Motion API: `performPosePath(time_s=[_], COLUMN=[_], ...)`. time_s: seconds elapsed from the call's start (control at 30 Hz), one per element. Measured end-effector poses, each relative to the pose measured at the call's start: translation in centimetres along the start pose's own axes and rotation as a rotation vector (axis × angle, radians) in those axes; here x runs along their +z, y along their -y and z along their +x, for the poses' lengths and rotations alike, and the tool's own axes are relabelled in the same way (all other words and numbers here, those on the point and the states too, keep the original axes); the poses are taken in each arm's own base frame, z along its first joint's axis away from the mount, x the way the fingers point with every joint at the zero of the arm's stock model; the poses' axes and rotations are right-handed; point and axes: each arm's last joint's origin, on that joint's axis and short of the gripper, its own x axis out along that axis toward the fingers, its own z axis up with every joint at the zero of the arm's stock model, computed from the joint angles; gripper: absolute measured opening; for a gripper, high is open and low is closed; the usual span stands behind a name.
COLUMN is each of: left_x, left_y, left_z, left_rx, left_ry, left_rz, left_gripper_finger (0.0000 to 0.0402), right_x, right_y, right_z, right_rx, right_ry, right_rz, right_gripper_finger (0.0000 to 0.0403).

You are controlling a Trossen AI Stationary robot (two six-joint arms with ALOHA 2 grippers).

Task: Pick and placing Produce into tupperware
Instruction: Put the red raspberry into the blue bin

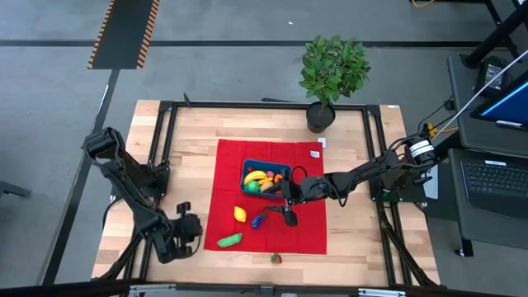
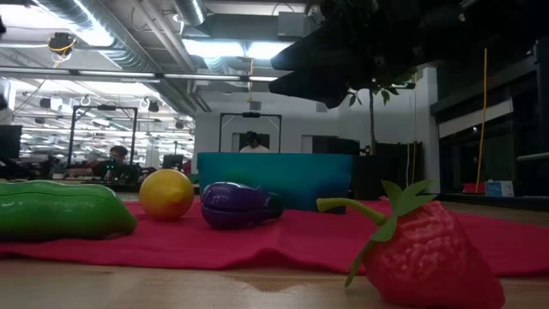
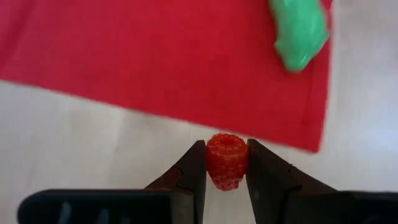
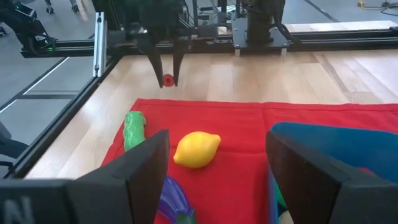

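Pale wooden tabletop (image 1: 190, 140) in a dark metal frame, grey floor around; a square red cloth (image 1: 309, 235) lies flat at its centre. From above: a small dark teal rectangular plastic tupperware (image 1: 256, 169) with rounded corners sits on the cloth, holding yellow and orange toy pieces. Right gripper (image 1: 289, 200) hangs over the cloth just beside that container; a glossy yellow plastic lemon (image 1: 239, 214), a purple toy eggplant (image 1: 258, 220) and a smooth green pod-shaped vegetable (image 1: 229, 240) lie close by it. Left gripper (image 1: 191, 229) is off the cloth's edge, over bare wood. A leafy potted plant (image 1: 332, 73) stands at the far rim.

Table level: a bumpy red strawberry (image 2: 429, 253) with green stalk lies nearest, on wood.

Left wrist: fingers (image 3: 193, 171) pinch a small knobbly red raspberry (image 3: 226, 160), cloth edge just beyond.

Right wrist: broad dark fingers (image 4: 146, 168) spread wide, nothing between; lemon ahead, container rim beside one finger.
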Motion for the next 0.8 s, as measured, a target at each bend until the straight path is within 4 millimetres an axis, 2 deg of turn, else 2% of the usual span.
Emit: performPosePath(time_s=[0.17,0.37,0.6,0.67,0.8], left_x=[1.8,3.9,5.2,5.2,4.1], left_y=[-0.5,-1.7,-3.3,-3.8,-4.6], left_z=[-1.4,-4.3,-7.4,-7.6,-6.6], left_rx=[-0.022,-0.055,-0.079,-0.086,-0.074], left_ry=[0.129,0.283,0.421,0.427,0.422], left_rz=[0.017,0.047,0.085,0.078,0.087], left_gripper_finger=[0.0079,0.0079,0.0079,0.0079,0.0079], right_x=[0.0,0.0,0.0,0.0,0.0], right_y=[0.0,0.0,0.0,0.0,0.0], right_z=[0.0,0.0,0.0,0.0,0.0], right_rx=[0.0,0.0,0.0,0.0,0.001], right_ry=[0.001,-0.001,-0.001,-0.001,-0.001], right_rz=[-0.044,-0.078,-0.096,-0.095,-0.085], right_gripper_finger=[0.0267,0.0267,0.0267,0.0267,0.0267])
